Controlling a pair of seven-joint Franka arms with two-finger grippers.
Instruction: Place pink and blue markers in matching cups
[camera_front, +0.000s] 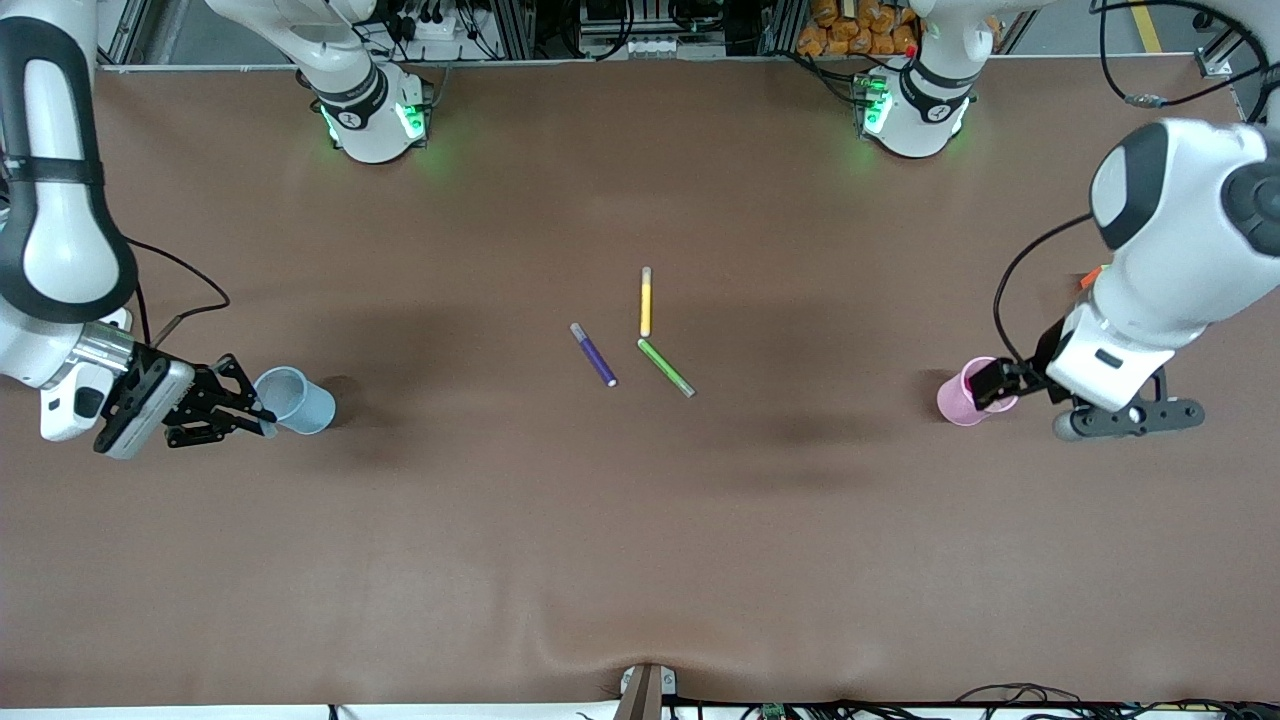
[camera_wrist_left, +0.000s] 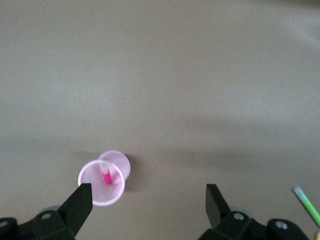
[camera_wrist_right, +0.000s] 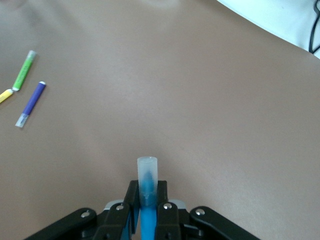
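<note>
Right gripper (camera_front: 262, 412) is over the table at the right arm's end, at the rim of the pale blue translucent plastic cup (camera_front: 297, 400), jaws clamped on the bright blue felt marker (camera_wrist_right: 146, 197). Left gripper (camera_front: 1000, 385), jaws apart, hangs over the pale pink translucent plastic cup (camera_wrist_left: 102, 181) at the left arm's end; the magenta-pink marker (camera_wrist_left: 106, 174) stands inside it. At table centre lie 3 pens: dark purple pen (camera_front: 594, 355), with yellow pen (camera_front: 646, 302) at its 2 o'clock and green pen (camera_front: 666, 367) at its 4 o'clock in the front view.
</note>
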